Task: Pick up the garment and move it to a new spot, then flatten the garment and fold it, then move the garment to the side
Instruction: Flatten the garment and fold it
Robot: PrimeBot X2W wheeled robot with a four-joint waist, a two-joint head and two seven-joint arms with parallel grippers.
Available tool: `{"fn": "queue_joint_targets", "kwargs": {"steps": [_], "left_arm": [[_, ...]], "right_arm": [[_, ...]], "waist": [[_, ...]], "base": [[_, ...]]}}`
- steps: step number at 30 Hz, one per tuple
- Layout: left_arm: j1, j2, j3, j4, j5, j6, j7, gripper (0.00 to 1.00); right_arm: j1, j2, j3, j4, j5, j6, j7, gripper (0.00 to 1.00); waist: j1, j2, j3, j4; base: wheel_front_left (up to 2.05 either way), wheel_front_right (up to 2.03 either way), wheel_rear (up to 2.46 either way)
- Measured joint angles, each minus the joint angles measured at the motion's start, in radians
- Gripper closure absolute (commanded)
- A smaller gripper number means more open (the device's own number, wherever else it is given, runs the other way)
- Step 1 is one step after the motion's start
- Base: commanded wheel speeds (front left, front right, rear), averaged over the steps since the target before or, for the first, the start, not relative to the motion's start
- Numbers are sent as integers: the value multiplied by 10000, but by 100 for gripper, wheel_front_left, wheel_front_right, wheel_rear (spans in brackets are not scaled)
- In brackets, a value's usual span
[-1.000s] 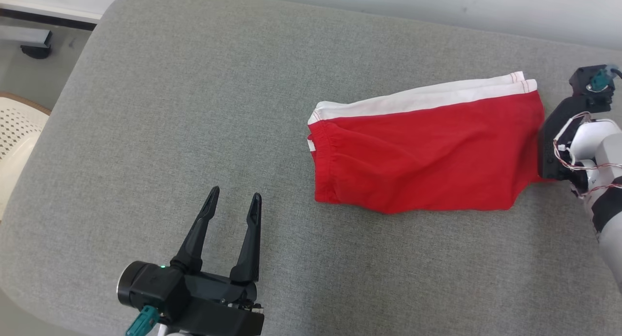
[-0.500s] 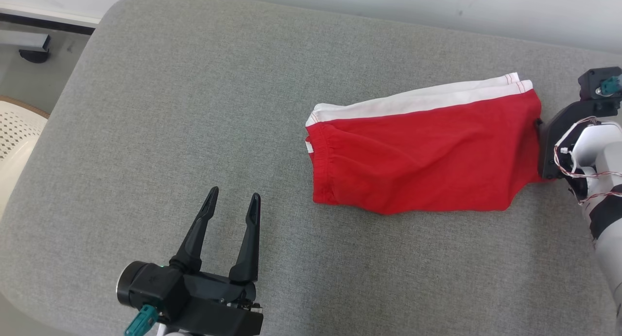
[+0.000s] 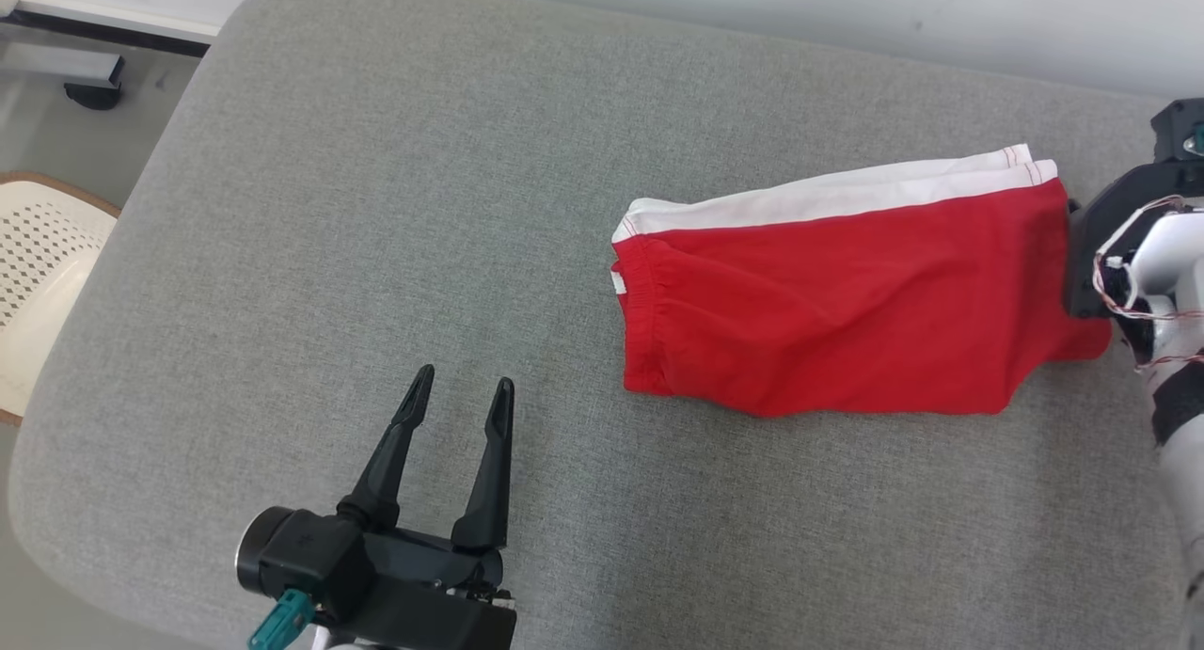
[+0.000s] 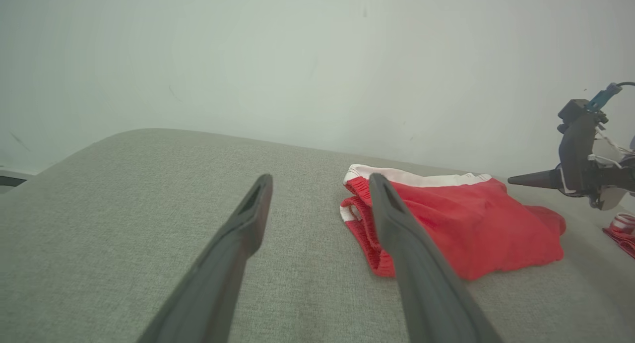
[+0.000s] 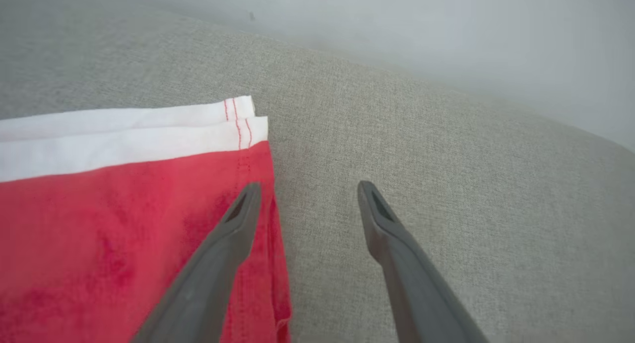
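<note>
— Two jaws?
— Both mine spread, empty; left gripper (image 3: 466,379) well clear; right gripper (image 5: 307,186) beside folded red-and-white cotton shorts (image 3: 847,311) on grey fabric cushion (image 3: 376,208).
— Risk?
— One jaw over the hem (image 5: 258,169) may snag, unfolding them.

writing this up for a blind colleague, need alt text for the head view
Folded red shorts with a white band lie flat on the right of a grey padded surface. The left gripper sits at lower left, jaws open and empty, apart from the shorts; the right gripper is at their right edge.
</note>
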Motion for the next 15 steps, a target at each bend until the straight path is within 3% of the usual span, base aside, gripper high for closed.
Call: {"fn": "queue_joint_targets", "kwargs": {"steps": [5, 15], "left_arm": [[39, 2, 42, 2, -50, 10, 0, 0], [-148, -6, -307, 48, -211, 21, 0, 0]], "right_arm": [[345, 752, -318, -199, -127, 2, 658, 0], [759, 740, -1315, -920, -1066, 2, 1582, 0]], "waist": [[-2, 0, -39, -101], [-3, -1, 168, 57]], "base": [[0, 0, 0], [0, 0, 0]]}}
